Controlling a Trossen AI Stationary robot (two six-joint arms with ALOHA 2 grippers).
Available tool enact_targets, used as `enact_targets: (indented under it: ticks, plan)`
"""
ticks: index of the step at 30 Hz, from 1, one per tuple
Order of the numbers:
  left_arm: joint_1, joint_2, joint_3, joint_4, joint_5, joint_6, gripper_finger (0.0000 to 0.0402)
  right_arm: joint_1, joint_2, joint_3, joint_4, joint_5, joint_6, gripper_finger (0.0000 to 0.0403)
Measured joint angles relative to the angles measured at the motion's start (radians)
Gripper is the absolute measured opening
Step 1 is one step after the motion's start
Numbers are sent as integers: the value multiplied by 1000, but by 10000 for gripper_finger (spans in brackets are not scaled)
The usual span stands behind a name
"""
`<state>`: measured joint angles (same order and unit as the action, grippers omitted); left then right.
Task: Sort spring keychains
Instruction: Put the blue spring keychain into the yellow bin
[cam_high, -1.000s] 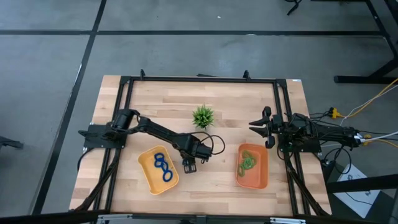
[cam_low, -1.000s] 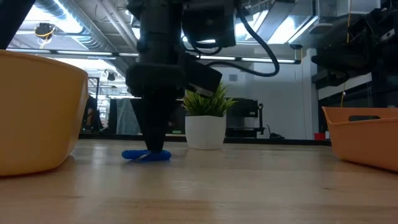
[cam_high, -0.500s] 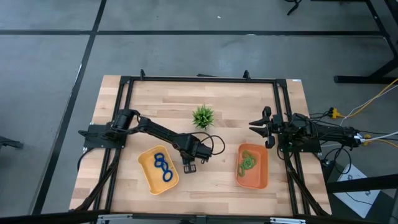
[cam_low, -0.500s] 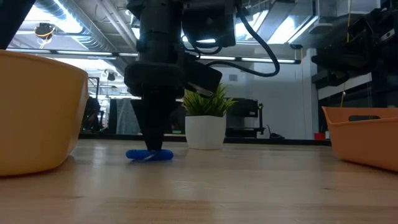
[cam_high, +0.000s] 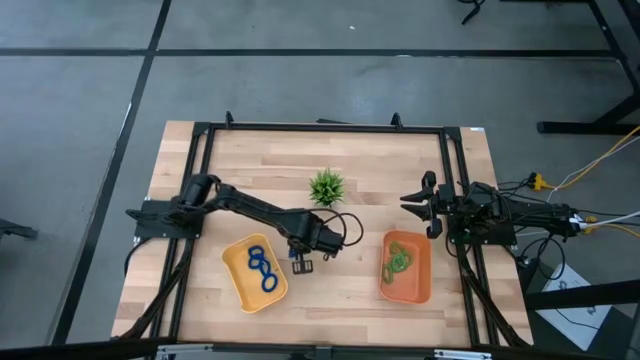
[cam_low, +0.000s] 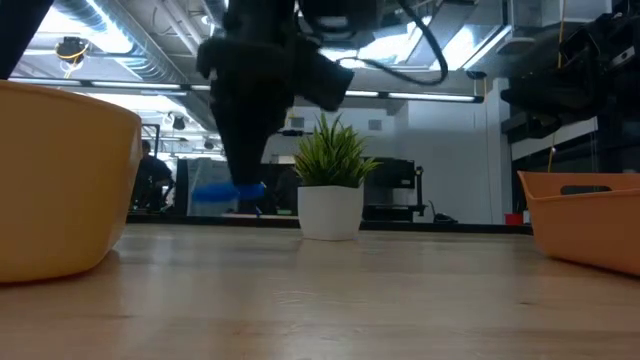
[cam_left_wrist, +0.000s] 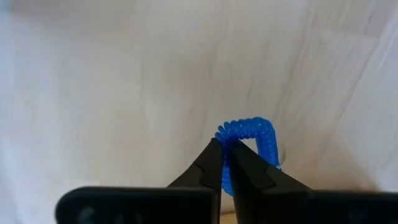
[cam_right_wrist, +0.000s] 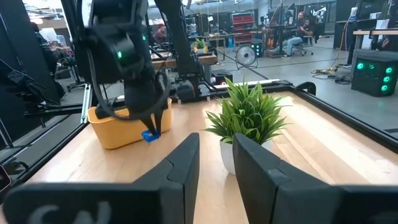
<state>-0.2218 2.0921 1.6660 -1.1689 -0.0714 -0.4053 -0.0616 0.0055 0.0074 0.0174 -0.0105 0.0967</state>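
My left gripper (cam_high: 303, 265) hangs over the middle of the table, between the two trays, shut on a dark blue spring keychain (cam_left_wrist: 252, 132). The low view shows the keychain (cam_low: 228, 193) raised off the wood. The yellow tray (cam_high: 232, 262) holds a few blue keychains (cam_high: 262, 268). The orange tray (cam_high: 420, 285) holds green keychains (cam_high: 398, 258). My right gripper (cam_high: 418, 205) waits at the table's right edge, its fingers parted (cam_right_wrist: 214, 162) with nothing between them. My left gripper pinches one side of the blue loop's coil (cam_left_wrist: 227, 140) between its two fingertips. The fingers come from above, pointing down. The keychain is lifted clear of the table and sticks out sideways from the fingertips (cam_low: 245, 188).
A small green artificial plant in a white pot (cam_high: 326, 186) stands just beyond the left gripper, toward the far edge. A black frame (cam_high: 320, 128) runs around the table. Bare wood lies between the two trays.
My left gripper has shut on the blue keychain that lay on the table and then risen straight up. The keychain has come off the wood and now hangs clear.
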Motion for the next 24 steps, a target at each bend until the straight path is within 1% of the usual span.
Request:
enact_targets:
  ticks: [6,11,18,24]
  plan:
    - [-9,-29,39,-56,-44,-1,11,0,0,0,0,0,0,97]
    - [-17,-82,52,-98,-52,-40,10,0,0,0,0,0,0,97]
    - [-35,-207,53,-151,-119,-101,9,0,0,0,0,0,0,97]
    - [-50,-325,54,-151,-146,-158,9,0,0,0,0,0,0,97]
